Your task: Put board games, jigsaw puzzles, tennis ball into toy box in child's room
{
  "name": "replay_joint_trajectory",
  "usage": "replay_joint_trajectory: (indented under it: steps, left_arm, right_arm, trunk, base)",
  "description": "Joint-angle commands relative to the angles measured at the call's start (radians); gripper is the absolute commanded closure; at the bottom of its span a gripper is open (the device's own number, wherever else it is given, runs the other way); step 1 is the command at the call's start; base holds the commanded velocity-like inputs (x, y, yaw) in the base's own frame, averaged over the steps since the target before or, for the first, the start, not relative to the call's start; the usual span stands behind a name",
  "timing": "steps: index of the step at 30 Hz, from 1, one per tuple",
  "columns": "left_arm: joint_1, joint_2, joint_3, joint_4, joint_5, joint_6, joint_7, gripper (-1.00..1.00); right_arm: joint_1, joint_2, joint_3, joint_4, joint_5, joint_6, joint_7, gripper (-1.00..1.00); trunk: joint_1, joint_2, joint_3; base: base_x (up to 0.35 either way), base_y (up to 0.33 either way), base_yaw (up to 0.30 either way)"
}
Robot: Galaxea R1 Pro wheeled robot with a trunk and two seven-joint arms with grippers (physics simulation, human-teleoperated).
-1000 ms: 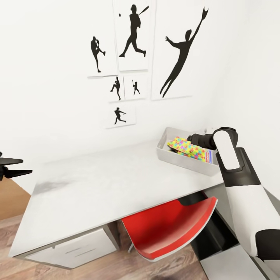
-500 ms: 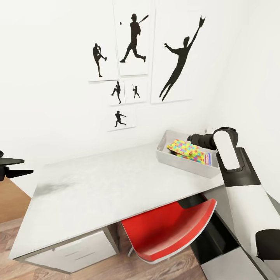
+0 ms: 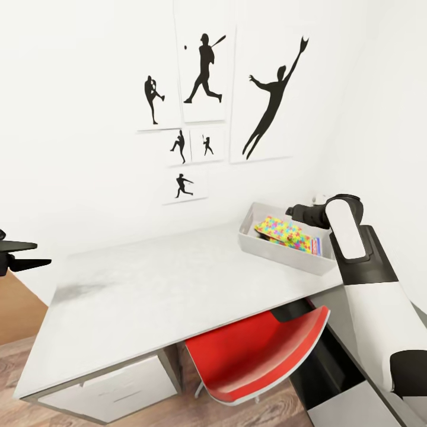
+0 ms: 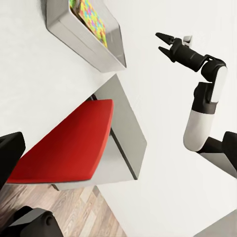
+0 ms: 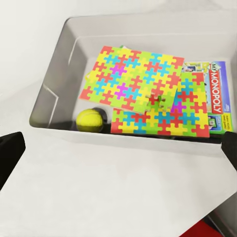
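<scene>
The light-grey toy box (image 3: 279,252) stands at the far right end of the table (image 3: 160,290). In the right wrist view it (image 5: 54,89) holds two jigsaw puzzles (image 5: 136,81) (image 5: 163,121) overlapping, a tennis ball (image 5: 90,120) beside them, and a blue-and-red Monopoly board game (image 5: 217,94) partly under them. My right gripper (image 3: 289,210) hovers open just above the box, nothing between its fingers (image 5: 10,153). My left gripper (image 3: 41,252) hangs open beyond the table's left end. The bed is out of view.
A red chair (image 3: 261,356) is tucked under the table's right half, with white drawers (image 3: 112,388) under the left. Black silhouette posters (image 3: 207,77) hang on the white wall behind. Wooden floor (image 3: 24,356) lies to the left.
The whole picture has drifted slightly, so the camera moved. Both arms keep the same pose and the box's contents lie as before.
</scene>
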Motion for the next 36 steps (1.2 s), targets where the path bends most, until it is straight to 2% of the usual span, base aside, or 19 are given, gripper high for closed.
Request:
replay_joint_trajectory:
  steps: [1, 7, 11, 16, 21, 27, 30, 36]
  left_arm:
    - [-0.005, 0.001, -0.008, 0.001, 0.004, 0.007, -0.004, -1.0]
    - [-0.005, -0.005, -0.009, 0.001, 0.003, 0.006, -0.003, -1.0]
    - [-0.005, -0.022, -0.008, 0.001, 0.002, 0.007, 0.0, -1.0]
    - [-0.005, -0.029, -0.008, 0.001, 0.002, 0.007, 0.001, -1.0]
    - [-0.004, -0.044, -0.008, 0.001, 0.002, 0.007, 0.001, -1.0]
    - [-0.004, -0.049, -0.007, 0.001, 0.002, 0.007, 0.001, -1.0]
    - [-0.003, -0.066, -0.007, 0.001, 0.003, 0.007, 0.002, -1.0]
    - [-0.003, -0.08, -0.007, 0.001, 0.003, 0.007, 0.02, -1.0]
  right_arm:
    - [-0.001, -0.001, 0.002, -0.001, -0.009, 0.003, -0.01, -1.0]
    - [0.001, -0.002, 0.001, -0.006, -0.008, 0.004, -0.011, -1.0]
    - [0.01, -0.005, -0.019, -0.011, -0.008, 0.005, -0.011, -1.0]
    - [0.013, -0.01, -0.033, -0.016, -0.006, 0.008, -0.012, -1.0]
    - [0.015, -0.02, -0.034, -0.019, -0.006, 0.007, -0.013, -1.0]
    - [0.016, -0.022, -0.035, -0.019, -0.006, 0.006, -0.013, -1.0]
    - [0.016, -0.022, -0.035, -0.018, -0.006, 0.004, -0.013, -1.0]
    - [0.016, -0.021, -0.035, -0.005, -0.006, 0.004, -0.013, -1.0]
  trunk:
    - [0.001, -0.002, -0.001]
    - [0.001, -0.002, 0.009]
    - [0.001, -0.002, 0.016]
    - [0.001, -0.002, 0.024]
    - [0.001, -0.002, 0.033]
    - [0.001, -0.002, 0.043]
    - [0.001, -0.002, 0.048]
    - [0.001, -0.002, 0.057]
  base:
    - [0.0, 0.0, 0.0]
    - [0.0, 0.0, 0.0]
    - [0.0, 0.0, 0.0]
    - [0.0, 0.0, 0.0]
    - [0.0, 0.0, 0.0]
    - [0.0, 0.0, 0.0]
    - [0.0, 0.0, 0.0]
    - [-0.064, 0.083, -0.078]
